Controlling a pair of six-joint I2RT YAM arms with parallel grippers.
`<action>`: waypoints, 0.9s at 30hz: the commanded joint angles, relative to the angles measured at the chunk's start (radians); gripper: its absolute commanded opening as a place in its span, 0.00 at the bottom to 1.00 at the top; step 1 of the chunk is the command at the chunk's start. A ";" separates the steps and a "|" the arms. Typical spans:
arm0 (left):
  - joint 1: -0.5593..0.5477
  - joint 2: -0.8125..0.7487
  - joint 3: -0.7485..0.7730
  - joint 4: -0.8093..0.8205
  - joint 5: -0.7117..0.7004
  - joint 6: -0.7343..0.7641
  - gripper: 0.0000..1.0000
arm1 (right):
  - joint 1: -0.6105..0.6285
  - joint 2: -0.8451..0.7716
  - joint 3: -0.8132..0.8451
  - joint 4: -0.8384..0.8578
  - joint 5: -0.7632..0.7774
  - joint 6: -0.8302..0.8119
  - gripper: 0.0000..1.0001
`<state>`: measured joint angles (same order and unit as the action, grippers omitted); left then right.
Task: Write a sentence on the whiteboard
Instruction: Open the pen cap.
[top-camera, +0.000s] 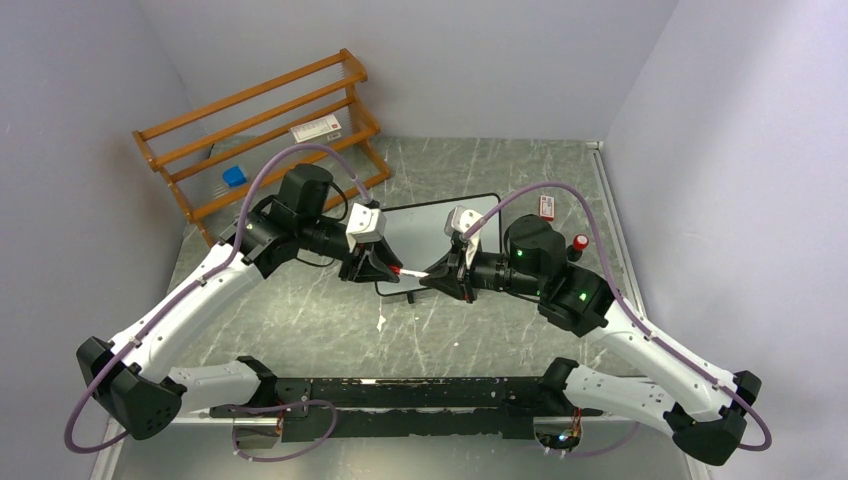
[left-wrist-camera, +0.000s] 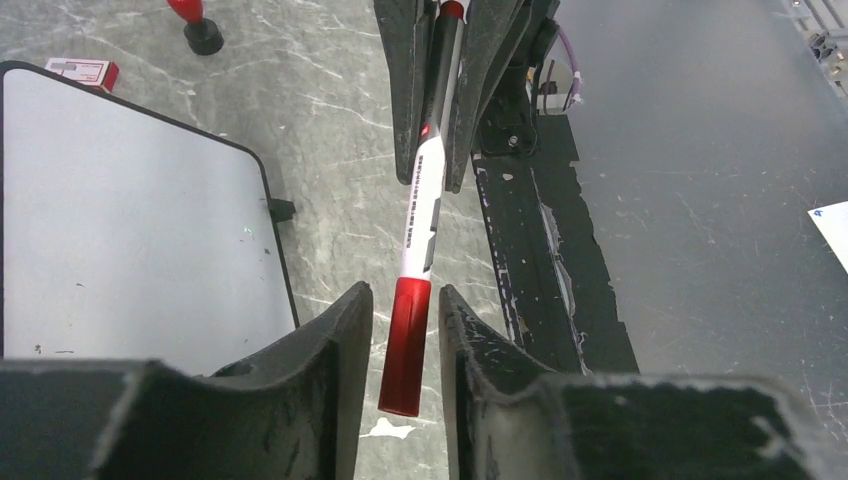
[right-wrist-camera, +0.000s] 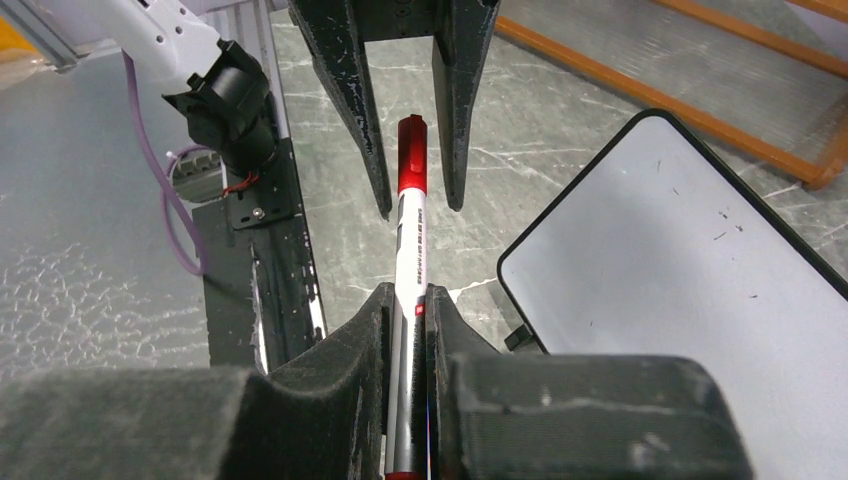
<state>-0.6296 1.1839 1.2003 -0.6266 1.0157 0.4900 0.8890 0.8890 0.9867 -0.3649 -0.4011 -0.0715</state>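
The right gripper (right-wrist-camera: 405, 300) is clamped on the white barrel of a marker (right-wrist-camera: 410, 240). The left gripper (left-wrist-camera: 405, 295) faces it, its jaws slightly parted either side of the marker's red cap, a thin gap showing each side. Both meet over the near edge of the whiteboard (top-camera: 420, 225), which is black-framed and plain white with a few specks. Beyond the whiteboard's far-left corner stands a wooden rack (top-camera: 265, 130). Off its right side lie a small red box (top-camera: 546, 206) and a red-topped peg (top-camera: 580, 243).

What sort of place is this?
Likely a robot test booth: a left arm and right arm bolted to a table, plain grey walls closing it in, and a whiteboard and marker as props.
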 joint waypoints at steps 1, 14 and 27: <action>0.005 0.001 0.004 -0.006 0.016 0.017 0.30 | -0.004 -0.005 -0.004 0.024 -0.007 0.009 0.00; 0.008 -0.004 -0.004 -0.003 -0.019 0.012 0.05 | -0.004 0.028 -0.023 0.135 -0.124 0.125 0.26; 0.014 -0.022 -0.026 0.032 0.006 -0.008 0.05 | -0.014 0.029 -0.045 0.207 -0.169 0.177 0.32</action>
<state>-0.6243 1.1732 1.1946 -0.6682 1.0214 0.4904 0.8761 0.9295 0.9554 -0.2379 -0.4915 0.0658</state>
